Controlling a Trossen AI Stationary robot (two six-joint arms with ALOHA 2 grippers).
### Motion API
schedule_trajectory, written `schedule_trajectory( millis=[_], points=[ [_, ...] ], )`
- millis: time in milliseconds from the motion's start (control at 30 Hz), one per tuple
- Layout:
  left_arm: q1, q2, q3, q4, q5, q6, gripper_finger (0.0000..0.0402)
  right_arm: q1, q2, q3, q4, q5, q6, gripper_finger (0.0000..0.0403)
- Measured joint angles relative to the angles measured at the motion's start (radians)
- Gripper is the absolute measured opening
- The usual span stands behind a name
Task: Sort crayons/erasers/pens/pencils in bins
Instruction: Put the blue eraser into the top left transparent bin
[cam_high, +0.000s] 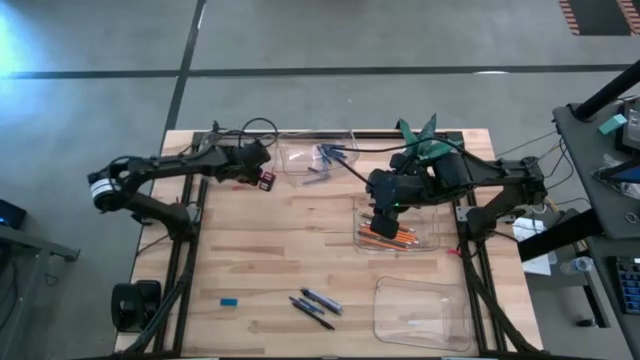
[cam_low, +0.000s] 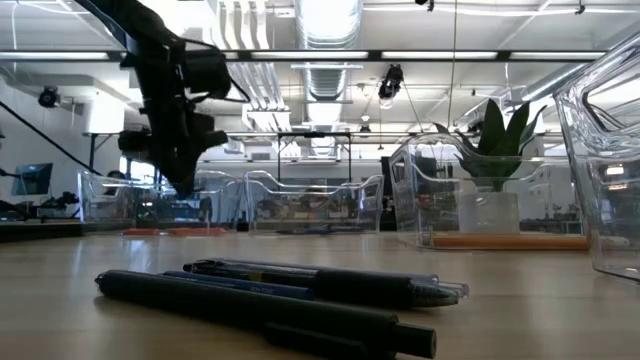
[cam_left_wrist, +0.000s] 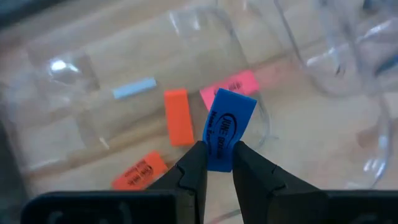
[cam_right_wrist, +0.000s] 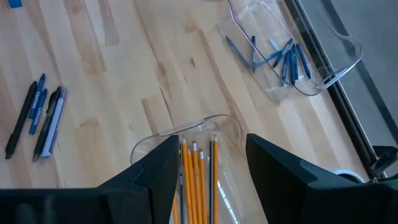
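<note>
Left gripper (cam_left_wrist: 217, 163) pinches a blue eraser (cam_left_wrist: 227, 124) above the eraser bin (cam_left_wrist: 74, 74), positioned for release; right gripper (cam_right_wrist: 208, 163), fingers wide, hovers over binned pencils (cam_right_wrist: 198, 180).

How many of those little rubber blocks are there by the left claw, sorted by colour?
Blue eraser, pinched in the left gripper: 1
Pink eraser: 1
Orange erasers: 2
Light blue eraser: 1
Total: 5

Two dark, jointed arms were seen at mid-left and mid-right of the overhead frame. A white band was noted on the left arm (cam_high: 100, 190), and black cables were looped near both. Each wrist picture was edged at the bottom by two black, angular fingers (cam_left_wrist: 194, 168).
</note>
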Motion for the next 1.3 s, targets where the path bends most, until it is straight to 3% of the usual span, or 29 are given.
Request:
schedule_trajectory(
  millis=[233,500,933,1300],
  points=[
    [0.0,0.052,0.0,0.0,0.047,0.0,0.0048,0.0,0.0,0.0,0.0,0.0,0.0,0.0178],
    [0.0,0.05,0.0,0.0,0.027,0.003,0.0049,0.0,0.0,0.0,0.0,-0.001,0.0,0.0178],
    [0.0,0.049,-0.007,-0.001,-0.002,0.003,0.0114,0.0,0.0,0.0,0.001,-0.001,0.0,0.0178],
    [0.017,-0.052,0.061,0.0,0.006,0.003,0.0116,0.0,0.001,0.0,0.001,-0.001,0.0,0.0178]
  ],
)
